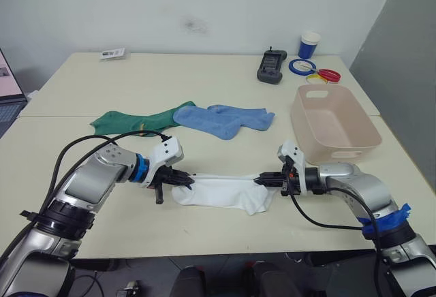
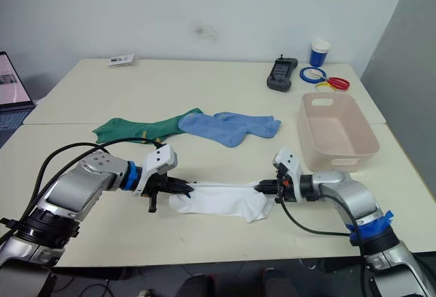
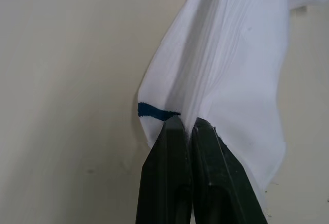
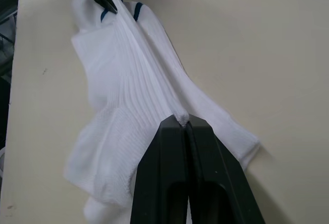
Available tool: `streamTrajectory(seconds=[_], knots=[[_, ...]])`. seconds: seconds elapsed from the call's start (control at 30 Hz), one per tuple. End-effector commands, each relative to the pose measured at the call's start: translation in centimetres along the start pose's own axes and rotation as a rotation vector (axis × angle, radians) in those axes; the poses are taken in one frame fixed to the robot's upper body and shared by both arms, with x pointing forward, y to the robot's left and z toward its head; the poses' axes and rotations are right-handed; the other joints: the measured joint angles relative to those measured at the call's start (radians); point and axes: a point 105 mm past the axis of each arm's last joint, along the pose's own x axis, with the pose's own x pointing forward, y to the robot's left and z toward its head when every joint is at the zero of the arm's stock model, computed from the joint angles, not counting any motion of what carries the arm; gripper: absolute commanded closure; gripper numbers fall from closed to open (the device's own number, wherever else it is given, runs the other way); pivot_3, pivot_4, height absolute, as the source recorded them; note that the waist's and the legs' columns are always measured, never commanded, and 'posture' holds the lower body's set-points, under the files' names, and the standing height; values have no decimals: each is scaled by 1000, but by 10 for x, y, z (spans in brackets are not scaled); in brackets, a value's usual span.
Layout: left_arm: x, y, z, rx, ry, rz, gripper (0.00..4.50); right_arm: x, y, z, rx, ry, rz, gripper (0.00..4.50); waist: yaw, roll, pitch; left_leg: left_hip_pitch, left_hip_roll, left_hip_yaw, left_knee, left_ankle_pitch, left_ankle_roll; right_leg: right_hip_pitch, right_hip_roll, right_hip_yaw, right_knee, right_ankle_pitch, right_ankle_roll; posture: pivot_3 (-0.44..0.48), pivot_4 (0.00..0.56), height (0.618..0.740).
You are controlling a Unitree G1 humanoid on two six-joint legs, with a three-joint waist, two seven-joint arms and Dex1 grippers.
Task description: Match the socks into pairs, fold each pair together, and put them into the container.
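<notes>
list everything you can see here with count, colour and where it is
white socks: white pair, stretched between both grippers at the table's front
blue socks: light blue bundle, mid table
green socks: dark green with yellow marks, left of the blue ones, touching them
tub: 1, pale pink, right side
cup: 1, blue and white, far right corner
tape rings: blue, yellow, with red scissors, by the cup
black device: 1, far edge
small card: 1, far left
table: cream
left gripper: shut on sock
right gripper: shut on sock
</notes>
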Motion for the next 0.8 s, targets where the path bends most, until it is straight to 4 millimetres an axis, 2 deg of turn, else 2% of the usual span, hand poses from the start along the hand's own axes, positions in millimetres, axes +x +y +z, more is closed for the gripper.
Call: streamTrajectory(seconds=[0.03,0.2,0.5,0.6,0.7,0.8], knots=[[0,7,8,23,-4,36,4448,-1,-2,10,-55,-15,5,4500,0,0,0,0,0,0,0,0,0,0,0,0,0,0,0,0,150,740],[2,4,16,64,7,11,4448,-3,-7,8,-78,1,5,4500,-1,0,0,0,0,0,0,0,0,0,0,0,0,0,0,0,150,740],[11,-1,10,163,69,-61,4448,-3,1,4,-79,25,52,4500,-1,0,0,0,0,0,0,0,0,0,0,0,0,0,0,0,150,740],[14,1,12,182,55,-52,3870,-6,-3,6,-80,7,25,3801,0,0,0,0,0,0,0,0,0,0,0,0,0,0,0,0,150,740],[14,9,18,181,19,-10,2940,-11,-6,9,-82,-6,2,2770,0,0,0,0,0,0,0,0,0,0,0,0,0,0,0,0,150,740],[2,21,24,153,-46,71,2062,-29,-13,17,-99,-40,-75,1808,0,0,0,0,0,0,0,0,0,0,0,0,0,0,0,0,150,740]])
